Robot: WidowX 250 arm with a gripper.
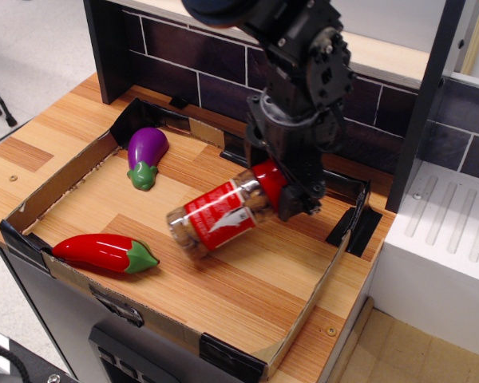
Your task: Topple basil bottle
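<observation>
Basil bottle [223,217] lay tipped, bottom toward 8 o'clock, so the toppling looked done. Jaws gripped its red cap. Chili [104,252] lay near, at 8 o'clock.

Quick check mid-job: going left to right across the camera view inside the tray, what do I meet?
Red toy chili pepper → purple toy eggplant → basil bottle, lying tipped over → gripper at the bottle's red cap → the tray's right wall.
</observation>
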